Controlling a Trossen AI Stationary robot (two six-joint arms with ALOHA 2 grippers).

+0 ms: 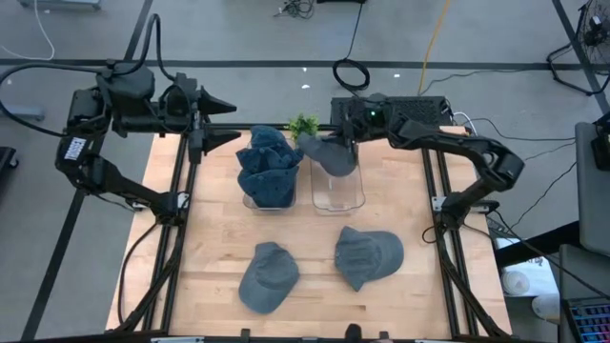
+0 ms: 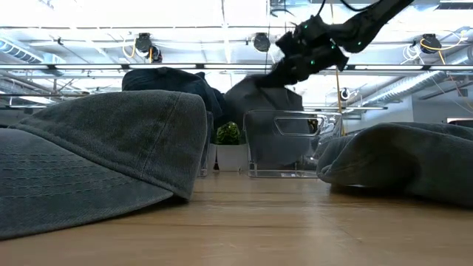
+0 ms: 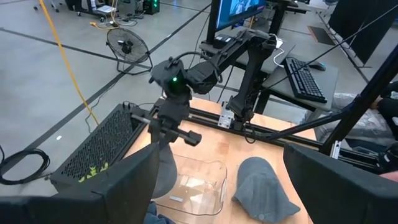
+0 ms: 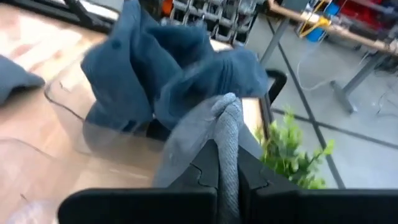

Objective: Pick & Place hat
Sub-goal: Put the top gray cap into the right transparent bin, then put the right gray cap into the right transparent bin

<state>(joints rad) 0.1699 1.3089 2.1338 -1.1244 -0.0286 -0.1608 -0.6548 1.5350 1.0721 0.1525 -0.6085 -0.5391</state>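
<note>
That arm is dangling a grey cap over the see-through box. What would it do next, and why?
Probably lower it a little, then let go. The right gripper is shut on the grey fabric cap, which hangs above the clear plastic bin beside the bin stuffed with blue caps. The clear bin looks empty, so dropping from lower should land it inside.

The right end effector (image 1: 345, 143) is carried at the end of the dark right arm, which is stretched inward from its base at the right edge of the desk, the elbow bent well out behind the end effector. Its two fingers are closed tight together, and a fold of grey fabric cap (image 4: 214, 134) is pinched between them, the cloth hanging below the fingertips. The left end effector (image 1: 225, 122) is held at the far left corner of the desk, well apart from the right one, pointing toward it. Its fingers are spread wide, with nothing between them.
</note>
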